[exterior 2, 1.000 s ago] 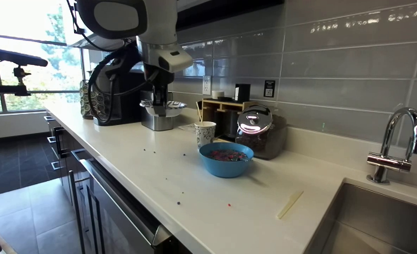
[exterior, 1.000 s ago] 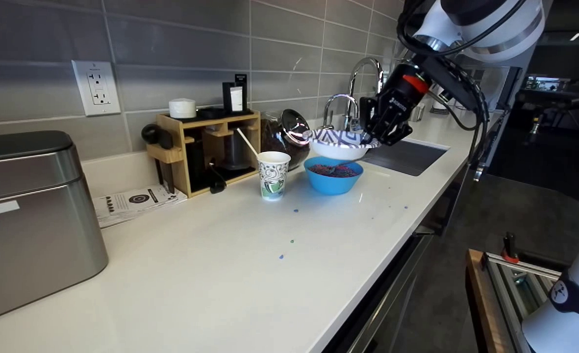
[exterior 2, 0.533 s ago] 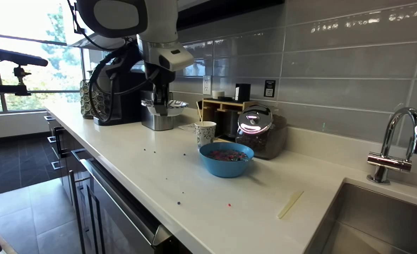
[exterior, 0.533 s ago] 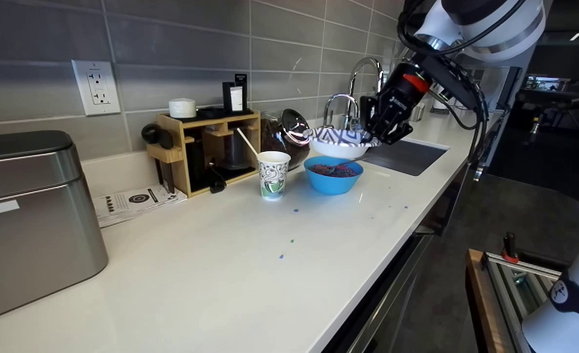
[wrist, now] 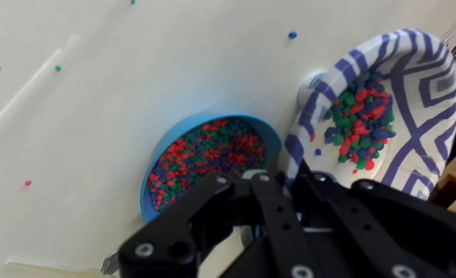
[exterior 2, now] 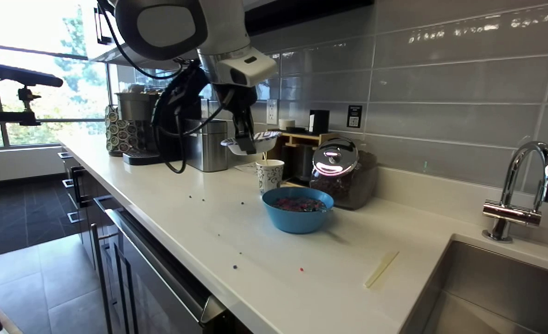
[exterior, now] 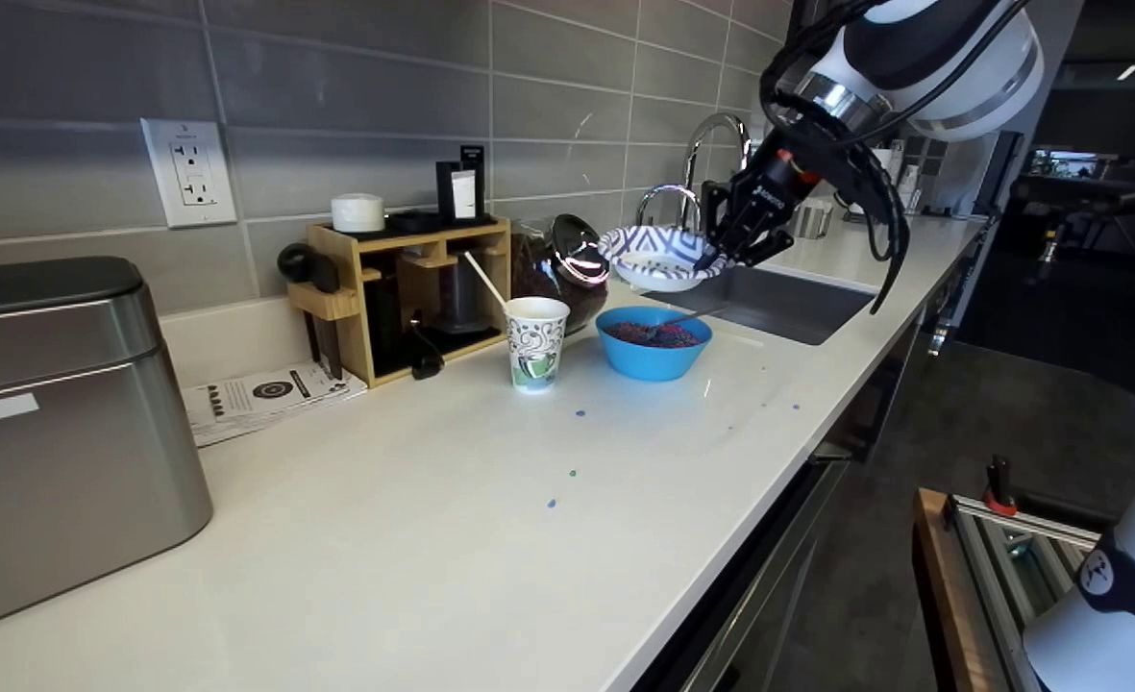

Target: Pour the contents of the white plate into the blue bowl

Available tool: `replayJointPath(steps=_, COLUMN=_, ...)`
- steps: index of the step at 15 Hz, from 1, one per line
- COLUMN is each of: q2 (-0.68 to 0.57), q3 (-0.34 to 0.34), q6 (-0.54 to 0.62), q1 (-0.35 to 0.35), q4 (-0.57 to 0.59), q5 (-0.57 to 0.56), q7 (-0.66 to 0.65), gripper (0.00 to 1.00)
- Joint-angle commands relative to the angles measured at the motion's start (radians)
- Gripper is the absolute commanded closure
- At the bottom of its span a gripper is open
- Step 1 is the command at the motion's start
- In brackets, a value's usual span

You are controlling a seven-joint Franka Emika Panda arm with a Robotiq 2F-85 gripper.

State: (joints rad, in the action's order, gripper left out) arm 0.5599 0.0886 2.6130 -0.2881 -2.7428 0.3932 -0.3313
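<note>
The white plate (exterior: 658, 279) has a blue patterned rim and is off the counter, tilted. My gripper (wrist: 289, 179) is shut on its rim. In the wrist view the contents (wrist: 361, 119), a small heap of red, green and blue bits, lie inside the plate near its lower-left side. The blue bowl (exterior 2: 292, 221) stands on the counter, holding many similar bits, with a thin handle (exterior: 697, 315) sticking out. In the wrist view the bowl's rim (wrist: 197, 120) is left of the plate, partly covered by the gripper fingers (wrist: 266, 197).
A patterned paper cup (exterior 2: 269, 176) with a stick stands beside the bowl. Behind are a lidded jar (exterior 2: 348, 181) and a wooden organizer (exterior: 432, 240). The sink (exterior 2: 482, 287) and a pale flat stick (exterior 2: 383, 269) lie to one side. Several stray bits dot the counter.
My gripper has carried the plate toward the tiled wall. The plate's tilt has changed, and more of its inside shows in an exterior view. The bowl has stayed put.
</note>
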Motion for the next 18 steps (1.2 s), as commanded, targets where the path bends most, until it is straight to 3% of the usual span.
replayJointPath(steps=1, q2=-0.061, q3=0.004, q6=0.081, q1=-0.05, q4=0.027, q5=-0.083, q7=-0.035, gripper=0.99)
replayJointPath(steps=9, q2=-0.139, q3=-0.048, q6=0.265, q1=-0.186, q4=0.044, q5=-0.236, q7=-0.146, gripper=0.99)
replayJointPath(steps=13, q2=-0.169, q3=-0.159, q6=0.387, q1=-0.321, q4=0.035, q5=-0.353, q7=-0.243, gripper=0.99)
replayJointPath(steps=18, q2=-0.154, q3=-0.395, q6=0.453, q1=-0.581, q4=0.009, q5=-0.509, q7=-0.371, gripper=0.99)
